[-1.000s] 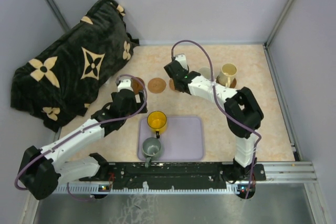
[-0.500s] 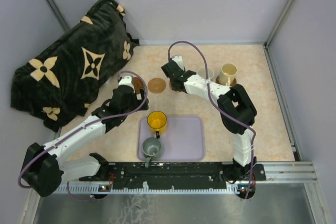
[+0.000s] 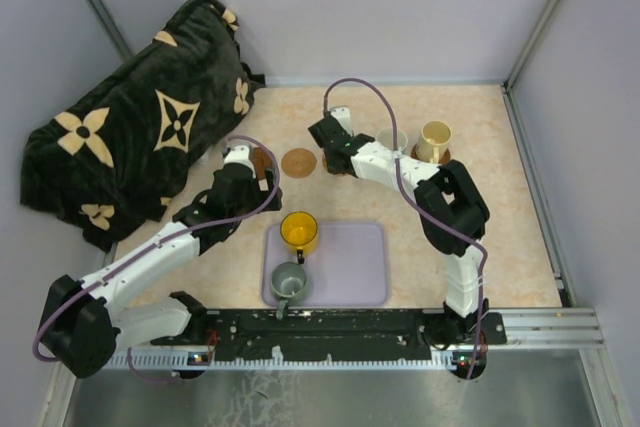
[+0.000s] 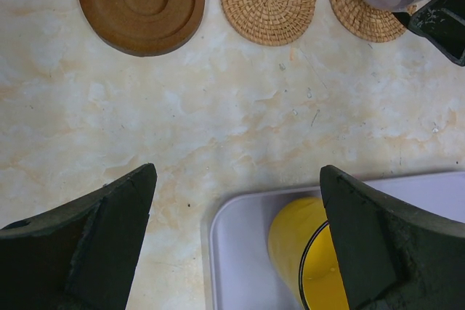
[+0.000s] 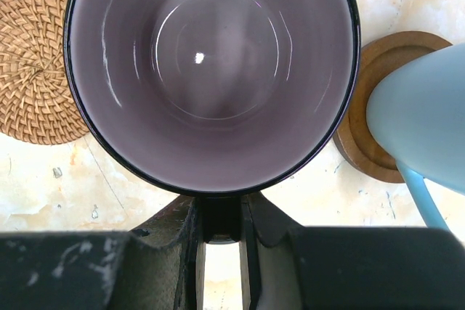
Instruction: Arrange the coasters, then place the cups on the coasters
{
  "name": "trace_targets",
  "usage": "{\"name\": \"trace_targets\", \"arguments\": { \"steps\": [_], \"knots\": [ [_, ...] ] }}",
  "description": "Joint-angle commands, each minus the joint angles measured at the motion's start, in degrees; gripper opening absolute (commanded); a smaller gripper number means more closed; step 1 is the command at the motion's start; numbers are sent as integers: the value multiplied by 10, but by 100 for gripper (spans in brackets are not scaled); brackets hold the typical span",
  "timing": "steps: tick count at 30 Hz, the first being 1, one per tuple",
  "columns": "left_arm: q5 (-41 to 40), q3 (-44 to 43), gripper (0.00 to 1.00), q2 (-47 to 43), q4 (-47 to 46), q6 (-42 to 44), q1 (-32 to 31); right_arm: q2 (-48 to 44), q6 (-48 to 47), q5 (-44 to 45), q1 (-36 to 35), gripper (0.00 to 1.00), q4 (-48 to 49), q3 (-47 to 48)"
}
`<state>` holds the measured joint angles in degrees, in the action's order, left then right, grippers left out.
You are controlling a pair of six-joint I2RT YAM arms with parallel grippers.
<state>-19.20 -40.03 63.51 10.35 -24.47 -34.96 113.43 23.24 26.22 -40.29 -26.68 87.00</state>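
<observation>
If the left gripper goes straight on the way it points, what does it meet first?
The left gripper would probably meet bare table, just short of the tray and yellow cup; depth is unclear.

A black flower-patterned blanket (image 3: 140, 117) lies left of the lavender tray (image 3: 350, 267).

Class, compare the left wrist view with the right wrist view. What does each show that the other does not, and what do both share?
Only the left wrist view shows the dark wooden coaster, which is bare, and the yellow cup in the lavender tray. Only the right wrist view shows the light blue cup over a wooden coaster, and the handle of the mauve cup pinched in the jaws of the right gripper. Both show the mauve cup and the bare woven coaster beside it.
</observation>
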Motion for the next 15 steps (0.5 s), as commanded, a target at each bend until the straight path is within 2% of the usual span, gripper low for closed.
{"name": "trace_targets", "arguments": {
  "steps": [1, 15],
  "knots": [
    [7, 6, 100, -11, 2, -3, 5, -26, 14, 13, 8, 0, 27, 8],
    [14, 8, 100, -7, 3, -6, 6, -29, 27, 2, 17, 0, 25, -6]
  ]
}}
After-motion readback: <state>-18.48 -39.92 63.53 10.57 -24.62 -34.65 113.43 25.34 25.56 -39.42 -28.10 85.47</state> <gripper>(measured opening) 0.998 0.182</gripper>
